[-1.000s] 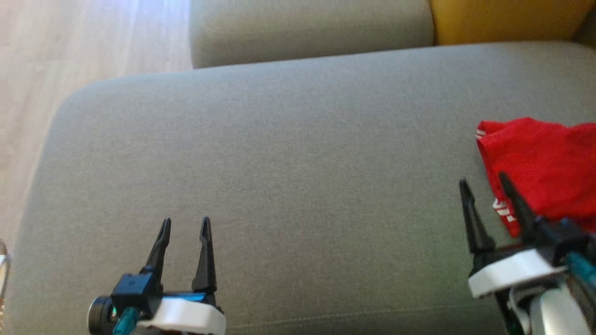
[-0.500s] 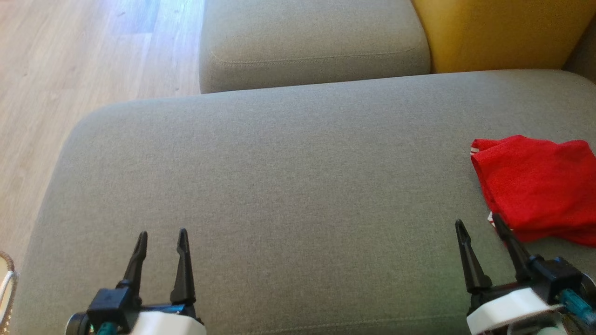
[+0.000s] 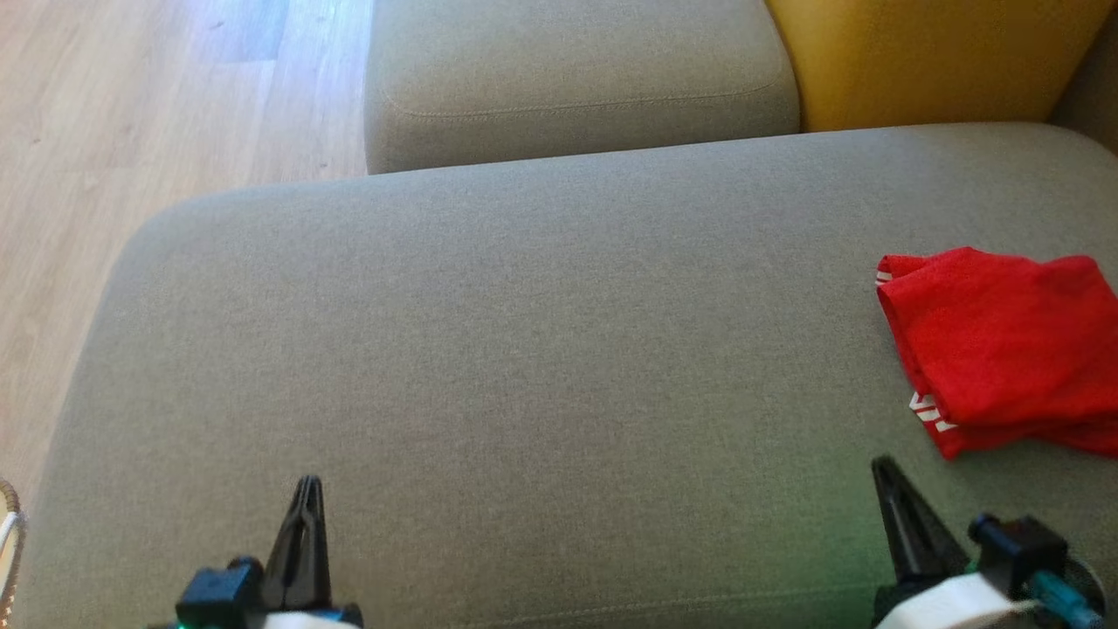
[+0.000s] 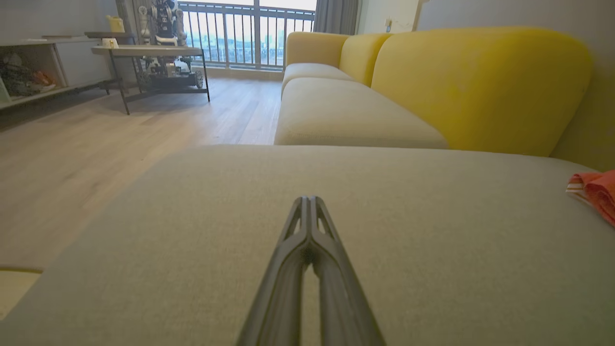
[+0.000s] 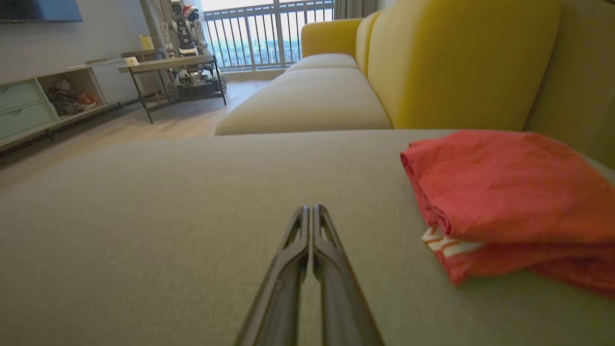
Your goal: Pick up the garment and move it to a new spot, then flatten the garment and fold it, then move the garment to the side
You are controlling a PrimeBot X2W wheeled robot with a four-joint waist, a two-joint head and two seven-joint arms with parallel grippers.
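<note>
A wide grey seat cushion [image 3: 524,349] spreads beneath and ahead of the left gripper [image 3: 307,486] and the right gripper [image 3: 882,468]. Pale wooden floor [image 3: 131,105] lies off to the left of the left gripper. A second grey cushion [image 3: 576,79] sits farther ahead of both grippers, with a yellow backrest [image 3: 917,61] beyond the right gripper. The red garment [image 3: 996,349], folded and showing white stripes at its edge, lies on the seat cushion just ahead and to the right of the right gripper, not touching it, and well to the right of the left gripper. Both grippers hover low over the cushion, fingers pressed together, gripping nothing.
</note>
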